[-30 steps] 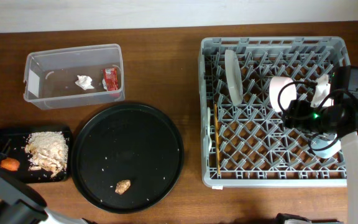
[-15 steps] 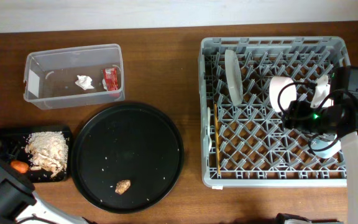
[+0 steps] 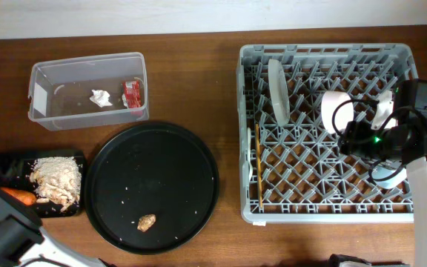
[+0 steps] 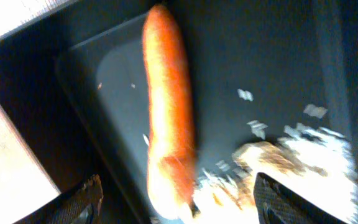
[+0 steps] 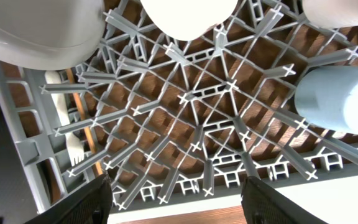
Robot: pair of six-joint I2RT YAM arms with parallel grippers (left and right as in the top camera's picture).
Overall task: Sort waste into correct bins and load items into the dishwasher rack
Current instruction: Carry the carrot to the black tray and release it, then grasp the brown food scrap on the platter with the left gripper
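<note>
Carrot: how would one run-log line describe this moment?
carrot: lying in black tray beside food scraps | left jaws: open above carrot | right jaws: open, empty, over dishwasher rack | brown lump: on round tray

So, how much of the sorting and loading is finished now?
The rack holds plate, bowl, blue cup, white cup, chopstick and fork; the tub holds tissue and wrapper; the black tray holds scraps and carrot. Left gripper and right gripper are open, empty. Remaining: the brown lump on the round tray.

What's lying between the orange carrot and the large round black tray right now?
In the overhead view, a pile of beige crumbly food scraps, sitting in the same shallow black rectangular tray as the orange carrot.
</note>
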